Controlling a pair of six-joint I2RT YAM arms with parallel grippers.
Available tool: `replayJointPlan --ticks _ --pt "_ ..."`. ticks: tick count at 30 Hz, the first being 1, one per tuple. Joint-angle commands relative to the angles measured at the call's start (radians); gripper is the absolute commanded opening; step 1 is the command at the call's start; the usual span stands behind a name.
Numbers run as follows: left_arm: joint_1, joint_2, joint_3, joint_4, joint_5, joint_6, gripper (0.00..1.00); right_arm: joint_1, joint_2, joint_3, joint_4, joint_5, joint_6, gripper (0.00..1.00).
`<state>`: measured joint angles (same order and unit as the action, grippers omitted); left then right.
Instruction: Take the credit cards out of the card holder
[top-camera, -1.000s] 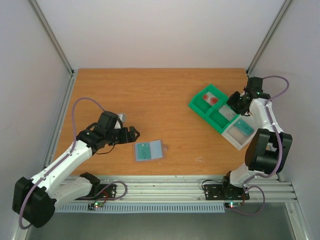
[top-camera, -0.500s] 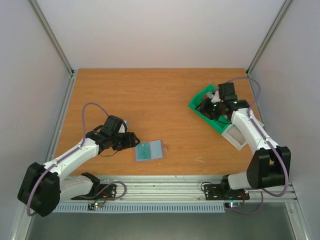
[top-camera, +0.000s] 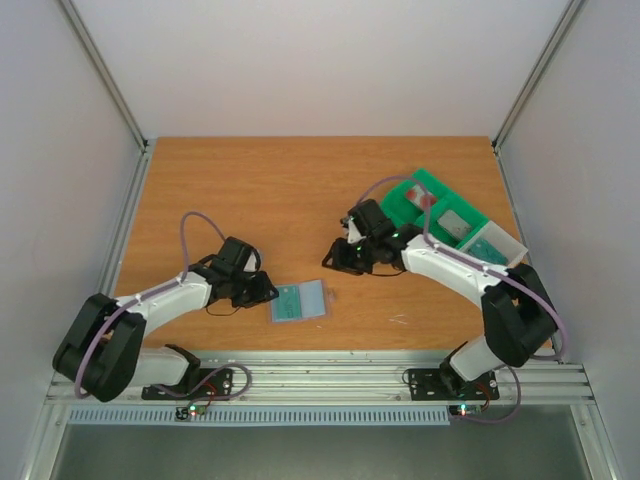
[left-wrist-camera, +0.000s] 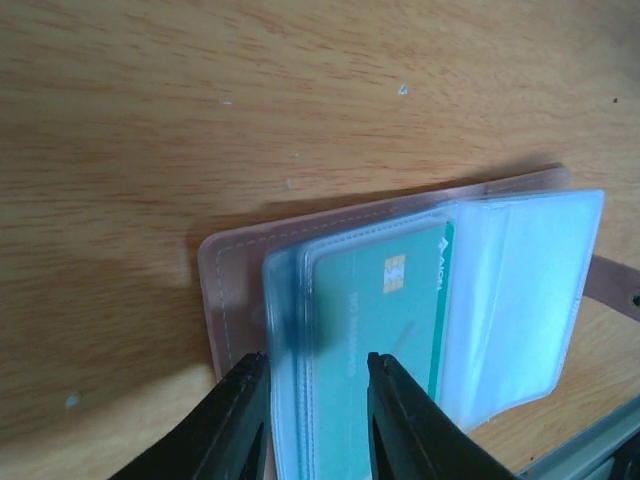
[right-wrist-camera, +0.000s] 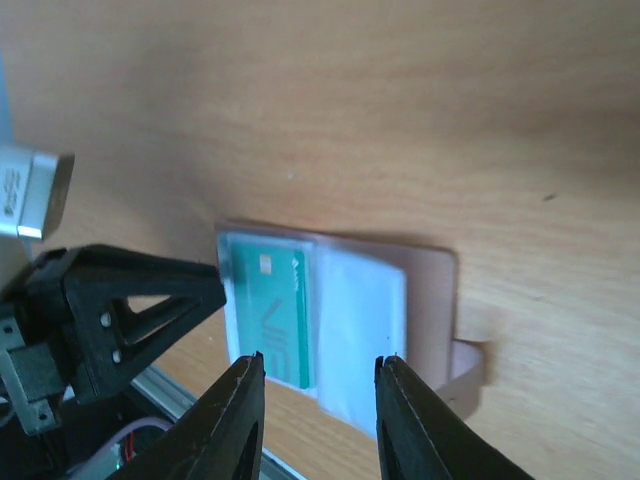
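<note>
left claw (left-wrist-camera: 316, 372) half open over the edge of the card holder (left-wrist-camera: 520, 290), teal credit card (left-wrist-camera: 372, 320) sleeved just ahead of it. right claw (right-wrist-camera: 318, 366) half open, empty, holder below it, left claw alongside, green tray (top-camera: 408, 188) well behind

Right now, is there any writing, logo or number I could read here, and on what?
Teal-green plastic card in the open tan-brown card holder: pale print beside its gold chip, too blurred to read.
Same card from the right wrist: large letters, legible as VIP.
Silver wrist camera on the left arm: small dark mark, unreadable.
So only VIP can be quoted.
</note>
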<state>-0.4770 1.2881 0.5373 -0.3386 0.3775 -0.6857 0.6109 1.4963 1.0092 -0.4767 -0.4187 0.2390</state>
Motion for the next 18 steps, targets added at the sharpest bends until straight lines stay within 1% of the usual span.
replayJointPlan --ticks 1,6,9,13,18 --pt "0.003 0.047 -0.015 0.104 0.038 0.003 0.26 0.093 0.069 -0.013 0.123 0.01 0.063 0.31" --pt "0.003 0.064 -0.028 0.137 0.05 -0.003 0.14 0.155 0.134 0.003 0.171 0.003 0.077 0.28" --pt "0.003 0.075 -0.033 0.155 0.064 -0.006 0.12 0.168 0.167 0.005 0.195 0.002 0.082 0.26" --pt "0.004 0.071 -0.035 0.146 0.066 -0.015 0.14 0.176 0.206 0.008 0.219 -0.015 0.093 0.23" --pt "0.003 0.026 -0.022 0.106 0.056 -0.024 0.26 0.196 0.252 0.006 0.248 -0.032 0.105 0.21"
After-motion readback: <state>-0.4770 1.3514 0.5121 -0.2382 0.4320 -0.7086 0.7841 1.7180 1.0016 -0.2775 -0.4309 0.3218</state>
